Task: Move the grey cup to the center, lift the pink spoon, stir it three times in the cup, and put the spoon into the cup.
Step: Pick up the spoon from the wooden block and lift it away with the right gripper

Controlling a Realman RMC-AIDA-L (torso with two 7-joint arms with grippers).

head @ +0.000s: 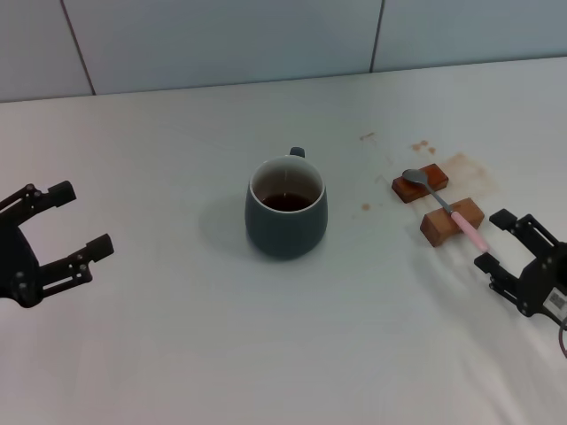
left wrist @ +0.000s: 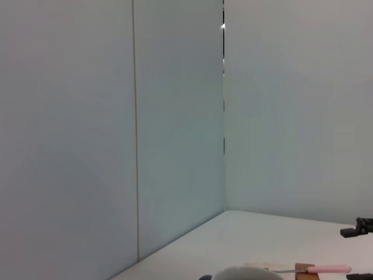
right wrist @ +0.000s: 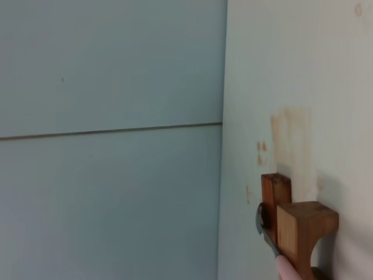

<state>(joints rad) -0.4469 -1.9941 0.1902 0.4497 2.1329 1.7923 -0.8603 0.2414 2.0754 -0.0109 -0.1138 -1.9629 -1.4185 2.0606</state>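
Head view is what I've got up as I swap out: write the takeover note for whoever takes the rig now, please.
Left gripper: open, empty, high at the table's left, apart from the grey cup.
Right gripper: open, empty, just short of the pink spoon's handle end.
Cup: upright mid-table, handle facing away, dark residue inside.
Spoon: lying across two wooden blocks, right of the cup, bowl end on the far block.
Brown stains mark the table by the blocks.
Done: cup looks centred.
Left: grasp and lift spoon, stir three times, leave it in the cup.

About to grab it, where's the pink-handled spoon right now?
In the head view, the slim pink-handled metal spoon lies across two brown wooden blocks, right of the dark blue-grey ceramic mug.
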